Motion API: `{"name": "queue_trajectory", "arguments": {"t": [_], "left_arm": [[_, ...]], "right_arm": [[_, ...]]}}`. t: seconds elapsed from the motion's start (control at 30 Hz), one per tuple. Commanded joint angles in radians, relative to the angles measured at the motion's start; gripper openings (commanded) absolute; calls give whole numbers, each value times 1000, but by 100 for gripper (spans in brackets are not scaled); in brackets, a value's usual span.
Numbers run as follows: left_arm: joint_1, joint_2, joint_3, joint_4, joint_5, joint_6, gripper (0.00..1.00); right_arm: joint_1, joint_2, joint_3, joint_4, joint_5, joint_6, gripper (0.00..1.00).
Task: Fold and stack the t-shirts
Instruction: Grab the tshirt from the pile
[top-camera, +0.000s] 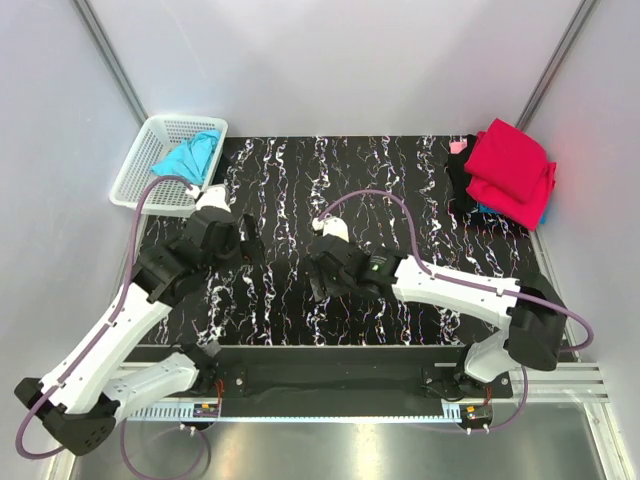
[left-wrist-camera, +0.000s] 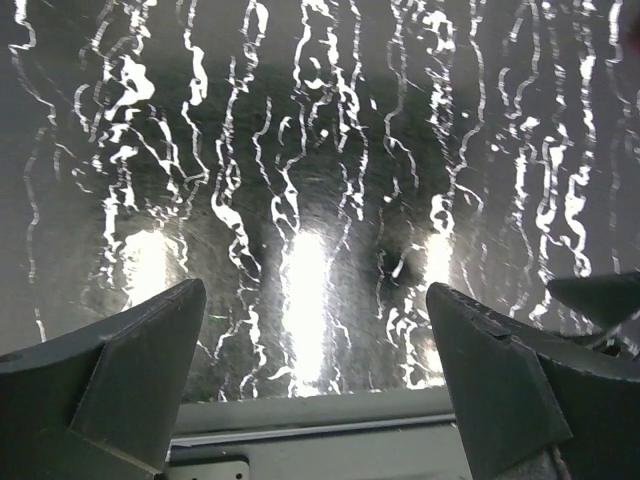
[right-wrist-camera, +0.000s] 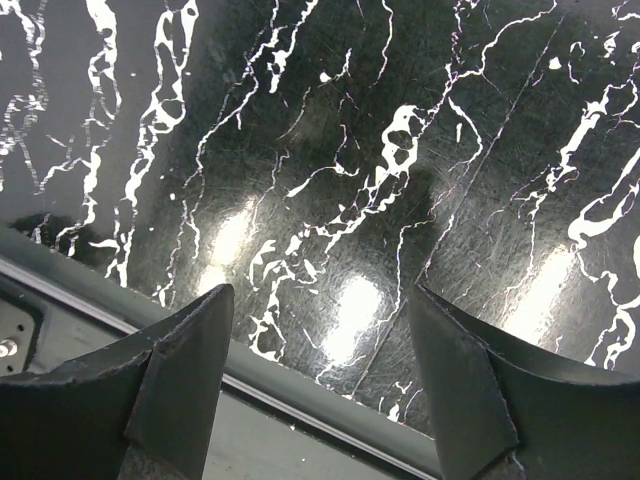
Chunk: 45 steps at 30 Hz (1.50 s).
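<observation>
Lying on top of a pile at the far right corner of the bench (top-camera: 400, 180), the red t-shirt (top-camera: 512, 168) is folded into a thick, slightly uneven packet of crimson colour. Its right edge hangs a little over the side of the bench. Under it there is a black t-shirt (top-camera: 462, 190), which shows on the left side of the pile. A small piece of pink cloth (top-camera: 458, 146) shows at the far left corner of the pile, and a narrow strip of blue cloth (top-camera: 487, 210) shows at its near edge. The turquoise t-shirt (top-camera: 188, 156) is not folded. It lies crumpled in the right half of a white mesh basket (top-camera: 135, 180), which stands at the far left corner, partly beyond the edge of the bench.

The left claw (left-wrist-camera: 315, 290) is released, with its two dark fingers wide apart and nothing between them. It hangs over the bare left part of the bench, near the basket. The right claw (right-wrist-camera: 320, 290) is also spread apart and holds nothing. It hangs over the middle of the bench, well apart from the pile.

The bench is black with white veins like marble. It is glossy, and bright spots of light reflect from it in both wrist views. A dark rail (top-camera: 330, 375) runs along the near edge, where the arm bases are fixed. Purple cables (top-camera: 375, 195) loop over both arms. Plain pale grey walls (top-camera: 330, 60) close the place on three sides, with slanted metal posts (top-camera: 110, 60) at the far corners.
</observation>
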Motion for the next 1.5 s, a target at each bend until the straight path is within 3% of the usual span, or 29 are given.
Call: {"name": "queue_trajectory", "arguments": {"t": [0.0,0.1,0.17,0.33,0.67,0.73,0.77,0.97,1.0,1.13,1.3,1.47], "left_arm": [[-4,20,62,35,-77,23,99],[7,62,85,53,-79,13,99],[71,86,106,70,-21,17,99],[349,178,149,131,191,69,99],[657,508,457,130,354,133,99],[716,572,508,128,378,104,95],[730,630,539,130,386,95,89],[774,853,672,131,455,30,75],[780,922,721,131,478,6,69],[800,1109,877,133,538,-43,60],[817,1277,1065,133,503,-103,56],[831,1367,1102,177,440,-134,54]], "right_arm": [[15,18,45,7,51,-14,77],[15,25,48,5,55,-28,78],[13,25,51,5,46,-38,78],[15,12,66,5,46,-60,79],[13,72,101,4,71,-87,82],[9,78,105,4,77,-95,83],[6,84,111,2,74,-97,84],[-92,98,103,25,-84,-71,85],[-103,97,95,34,-107,-75,85],[-123,80,59,68,-145,-93,85],[-157,110,36,88,-175,-117,85],[-185,163,28,117,-222,-132,85]]}}
